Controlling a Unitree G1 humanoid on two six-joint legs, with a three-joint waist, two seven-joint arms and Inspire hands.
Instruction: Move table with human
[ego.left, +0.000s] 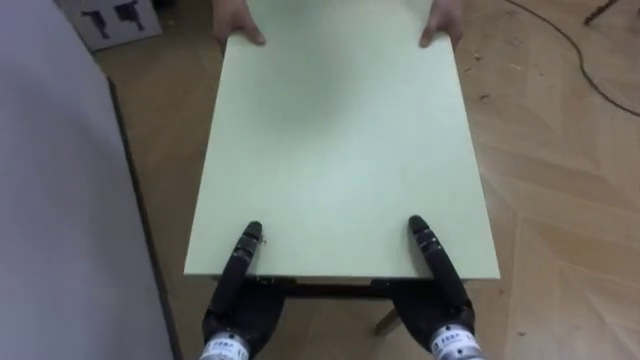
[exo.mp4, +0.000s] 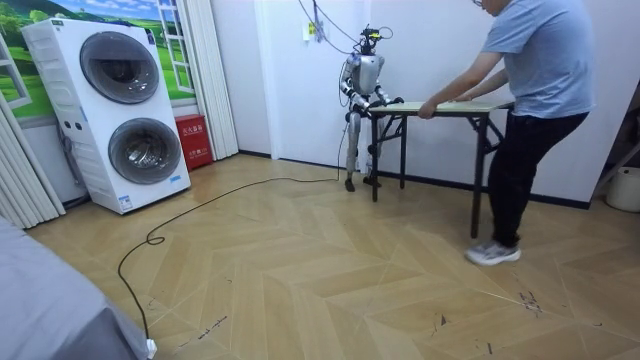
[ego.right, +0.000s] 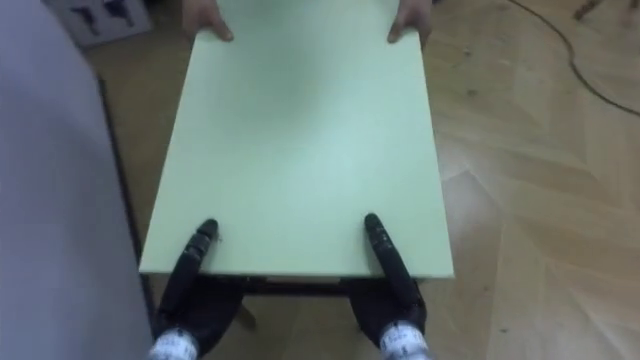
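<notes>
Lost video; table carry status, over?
Left robot hand, right robot hand at near edge of table. Person holds far end. Wall close left; cable on floor far right.

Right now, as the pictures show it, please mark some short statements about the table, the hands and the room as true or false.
1. The robot's left hand and right hand are at the near edge of the pale green rectangular table top. True.
2. A person's hands hold its far edge. True.
3. That helper sits on a chair. False: the person stands, bent forward to the table.
4. The floor is grey carpet. False: it is a wooden herringbone floor.
5. Laundry machines stand at the room view's right. False: the white stacked washing machines are at its left.
</notes>
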